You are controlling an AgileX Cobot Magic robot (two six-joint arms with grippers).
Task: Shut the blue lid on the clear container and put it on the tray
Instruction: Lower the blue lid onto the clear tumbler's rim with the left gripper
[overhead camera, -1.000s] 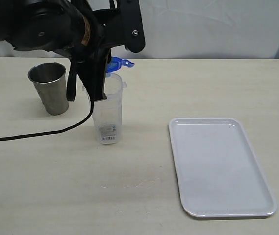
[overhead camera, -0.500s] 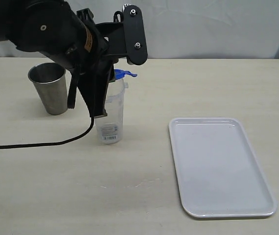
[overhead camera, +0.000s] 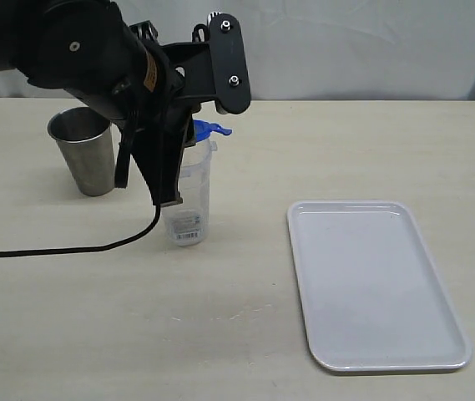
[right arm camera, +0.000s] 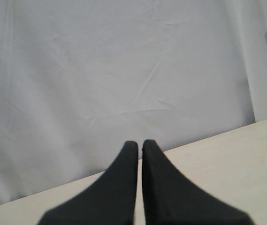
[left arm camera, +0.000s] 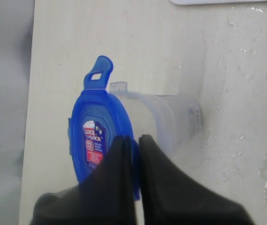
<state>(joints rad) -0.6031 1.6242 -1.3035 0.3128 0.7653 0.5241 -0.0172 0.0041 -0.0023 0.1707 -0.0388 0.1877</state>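
The clear container (overhead camera: 189, 197) stands upright on the table, left of the tray (overhead camera: 376, 284), with its barcode label near the base. The blue lid (overhead camera: 209, 129) rests on the container's mouth, one flap tab sticking out to the right. My left gripper (overhead camera: 185, 134) reaches down from above and is shut on the lid's edge. In the left wrist view the black fingers (left arm camera: 119, 164) pinch the rim of the blue lid (left arm camera: 95, 140) over the clear container (left arm camera: 164, 119). My right gripper (right arm camera: 137, 143) is shut on nothing, out of the exterior view, facing a white curtain.
A tapered steel cup (overhead camera: 85, 150) stands left of the container, close to the left arm. A black cable (overhead camera: 70, 244) trails over the table from the arm. The tray's corner (left arm camera: 208, 1) shows at the edge of the left wrist view.
The left gripper has come down and slightly right with the blue lid, which went from tilted above the container's mouth to resting on it. The right gripper has stayed still.
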